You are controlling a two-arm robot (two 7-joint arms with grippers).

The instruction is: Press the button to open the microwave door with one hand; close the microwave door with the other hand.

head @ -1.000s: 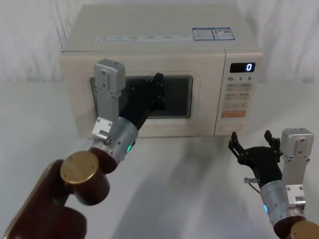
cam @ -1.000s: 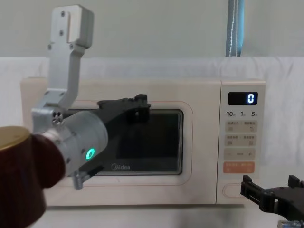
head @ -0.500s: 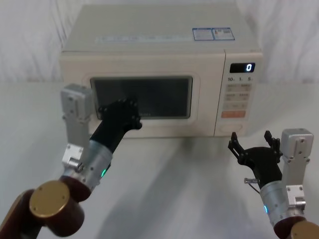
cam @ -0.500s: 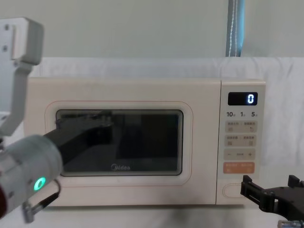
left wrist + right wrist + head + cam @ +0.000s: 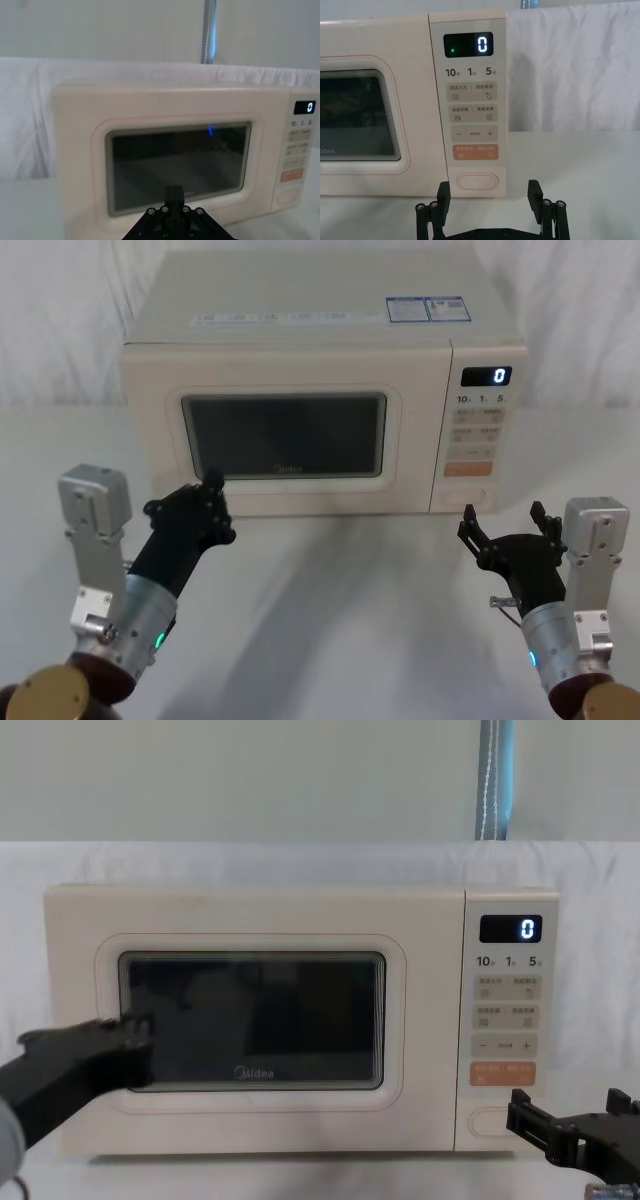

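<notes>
At the control panel's foot, the plain cream pill-shaped button faces the spread-fingered right gripper; the closed left gripper waits before the shut, rigid cream microwave door, best pushed flat at its free edge.

One microwave with one microwave door, one digital display, one orange key, one button; two pincers: left pincer, right pincer.
</notes>
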